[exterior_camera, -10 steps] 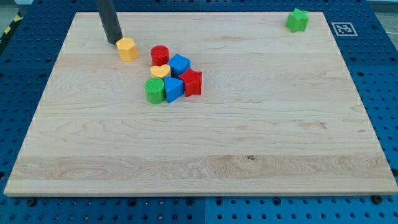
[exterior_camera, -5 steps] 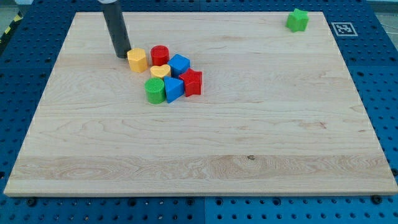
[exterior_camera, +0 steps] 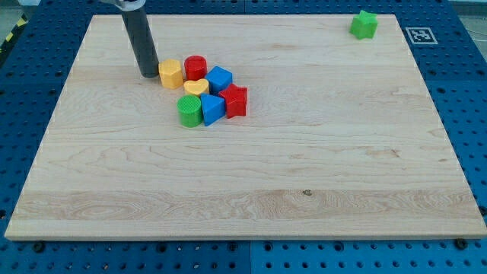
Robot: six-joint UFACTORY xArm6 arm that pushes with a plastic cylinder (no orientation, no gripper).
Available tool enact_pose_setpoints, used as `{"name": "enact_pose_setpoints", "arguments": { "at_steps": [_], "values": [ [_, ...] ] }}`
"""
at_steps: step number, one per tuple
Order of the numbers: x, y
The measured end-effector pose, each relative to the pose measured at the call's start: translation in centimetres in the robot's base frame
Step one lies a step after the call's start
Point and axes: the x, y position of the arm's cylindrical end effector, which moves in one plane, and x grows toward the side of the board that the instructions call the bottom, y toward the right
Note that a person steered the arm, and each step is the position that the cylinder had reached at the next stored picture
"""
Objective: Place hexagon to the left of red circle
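The yellow hexagon (exterior_camera: 170, 74) lies on the wooden board, just left of the red circle (exterior_camera: 195, 67), nearly touching it. My tip (exterior_camera: 148, 74) stands right against the hexagon's left side. The dark rod rises from there to the view's top.
Below and right of the red circle sits a tight cluster: a yellow heart (exterior_camera: 195, 87), a blue block (exterior_camera: 220, 78), a red star (exterior_camera: 235, 100), a blue block (exterior_camera: 212, 109) and a green circle (exterior_camera: 189, 110). A green star (exterior_camera: 364, 24) lies at the board's top right corner.
My tip has moved right and down the view, pushing the yellow hexagon from the upper left to the red circle's left side.
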Motion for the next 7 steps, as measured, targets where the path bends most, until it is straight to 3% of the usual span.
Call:
{"name": "enact_pose_setpoints", "arguments": {
  "at_steps": [4,5,7],
  "values": [
    [-1.0,0.6],
    [-4.5,0.6],
    [-5.4,0.6]
  ]
}}
